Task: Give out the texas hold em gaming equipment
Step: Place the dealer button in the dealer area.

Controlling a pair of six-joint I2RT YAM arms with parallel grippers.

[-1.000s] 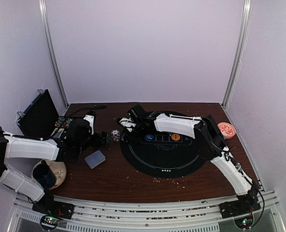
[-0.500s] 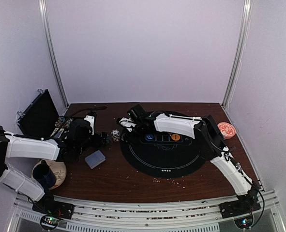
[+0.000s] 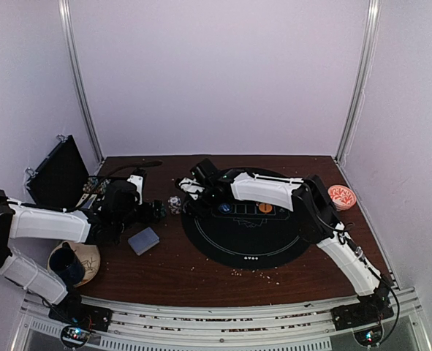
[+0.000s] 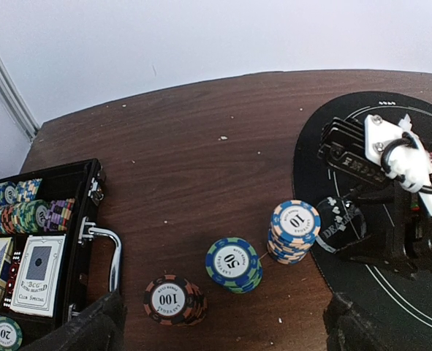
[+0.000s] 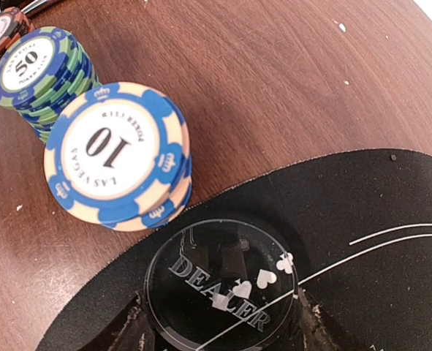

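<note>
Three poker chip stacks stand on the wood beside the black mat [image 3: 248, 245]: a dark "100" stack [image 4: 173, 300], a blue-green "50" stack [image 4: 234, 265] and a blue-cream "10" stack [image 4: 294, 230] [image 5: 117, 164]. My left gripper [image 4: 223, 325] hangs wide open just above and in front of them, holding nothing. A clear "DEALER" button [image 5: 223, 289] [image 4: 338, 225] rests at the mat's left edge next to the "10" stack. My right gripper [image 5: 223, 325] is shut on it, one finger on each side. A grey-blue card deck [image 3: 143, 240] lies on the wood. Blue [image 3: 225, 208] and orange [image 3: 264, 208] discs lie on the mat.
An open black case [image 4: 33, 241] with chips and cards sits at the left, its metal handle [image 4: 102, 245] near my left finger. A red-and-white bowl [image 3: 342, 196] stands at the right edge. A plate with a dark cup [image 3: 73, 263] sits near the left arm.
My right arm has shifted a little to the left with the dealer button. The left arm has barely moved.
</note>
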